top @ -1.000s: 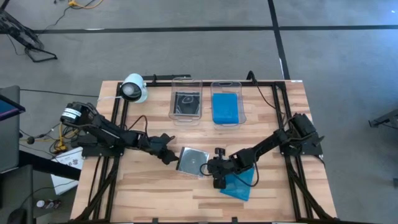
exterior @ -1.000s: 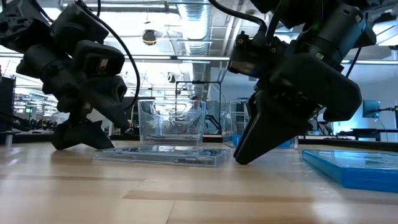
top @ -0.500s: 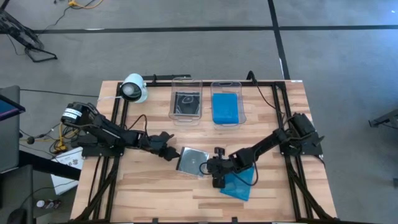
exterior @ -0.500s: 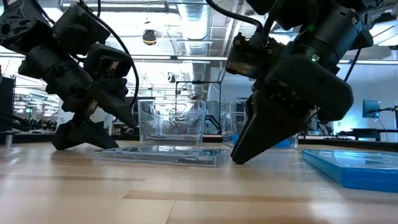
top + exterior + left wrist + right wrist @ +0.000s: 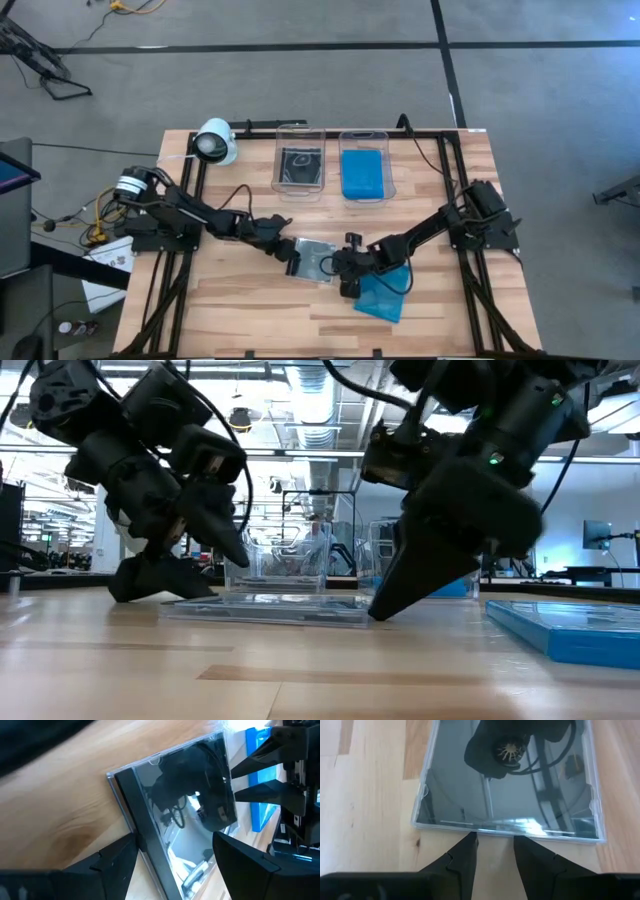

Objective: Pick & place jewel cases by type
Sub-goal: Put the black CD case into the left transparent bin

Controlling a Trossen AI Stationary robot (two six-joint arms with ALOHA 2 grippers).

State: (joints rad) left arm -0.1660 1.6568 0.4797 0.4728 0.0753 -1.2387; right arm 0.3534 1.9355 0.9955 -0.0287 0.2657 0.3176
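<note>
clear jewel case (image 5: 312, 259) flat, frame centre | L gripper (image 5: 290, 250) spread, astride its left edge | R gripper (image 5: 494, 851) part-open, tips at right edge, holding nothing | risk: case slid or tipped if R pushed.

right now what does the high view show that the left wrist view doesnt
Only the high view shows the two clear tubs at the back, one holding a dark case, the other a blue case, plus the white lamp and both whole arms. Only the left wrist view shows, close up, the left claw open, its tips straddling the black spine edge of the clear case. Both show that clear case lying flat on the table, a loose blue case beside it, and the right claw at its far edge.
</note>
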